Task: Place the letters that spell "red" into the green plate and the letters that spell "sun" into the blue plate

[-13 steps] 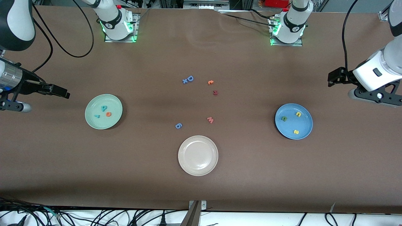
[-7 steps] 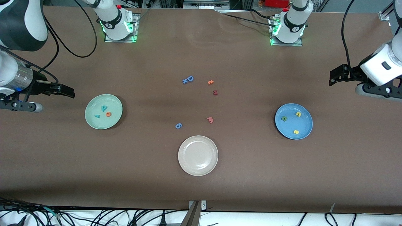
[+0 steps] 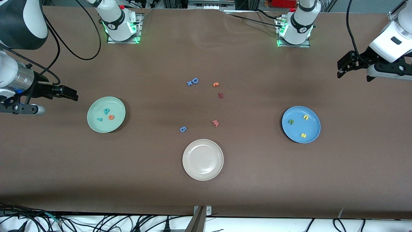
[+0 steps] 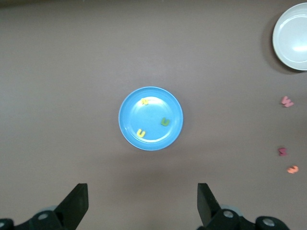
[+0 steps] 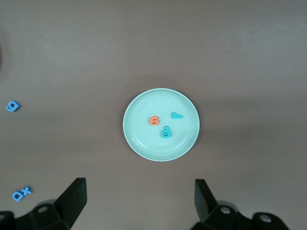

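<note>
Mint-green plate (image 3: pixel 106 114) holds r, e, d; blue plate (image 3: pixel 301 124) holds s, u, n. Left hand (image 3: pixel 344 66) and right hand (image 3: pixel 66 93) hang empty, fingers apart, off to the tabletop's ends. Risk: little, both hands are well clear of the plates.

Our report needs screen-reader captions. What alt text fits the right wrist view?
A green plate on a brown table holds a teal "r", orange "e" and teal "d". The open right gripper hangs above; blue letters lie aside.
</note>
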`<control>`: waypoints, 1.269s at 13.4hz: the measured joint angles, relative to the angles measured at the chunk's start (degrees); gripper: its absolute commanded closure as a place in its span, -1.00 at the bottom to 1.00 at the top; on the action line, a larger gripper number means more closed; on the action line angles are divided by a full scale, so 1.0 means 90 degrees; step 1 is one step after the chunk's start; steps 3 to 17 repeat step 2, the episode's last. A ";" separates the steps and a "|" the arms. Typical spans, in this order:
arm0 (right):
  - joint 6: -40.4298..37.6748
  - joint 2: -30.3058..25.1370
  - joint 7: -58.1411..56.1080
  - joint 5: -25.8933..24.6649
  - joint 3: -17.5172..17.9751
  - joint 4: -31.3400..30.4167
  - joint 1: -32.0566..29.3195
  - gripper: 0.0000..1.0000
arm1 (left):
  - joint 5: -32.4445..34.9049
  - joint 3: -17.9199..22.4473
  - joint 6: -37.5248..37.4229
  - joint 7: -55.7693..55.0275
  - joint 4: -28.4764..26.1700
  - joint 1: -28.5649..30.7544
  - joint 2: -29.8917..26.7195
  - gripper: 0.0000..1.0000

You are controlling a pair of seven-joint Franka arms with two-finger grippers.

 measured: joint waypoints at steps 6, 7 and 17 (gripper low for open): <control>0.0000 0.0000 0.0000 0.0000 0.0023 0.0000 -0.0004 -0.99 | 0.0000 0.0000 -0.0208 -0.0009 0.0063 -0.0004 0.0004 -1.00; 0.0000 0.0000 0.0000 0.0000 0.0023 0.0000 -0.0004 -0.99 | 0.0000 0.0000 -0.0208 -0.0009 0.0063 -0.0004 0.0004 -1.00; 0.0000 0.0000 0.0000 0.0000 0.0023 0.0000 -0.0004 -0.99 | 0.0000 0.0000 -0.0208 -0.0009 0.0063 -0.0004 0.0004 -1.00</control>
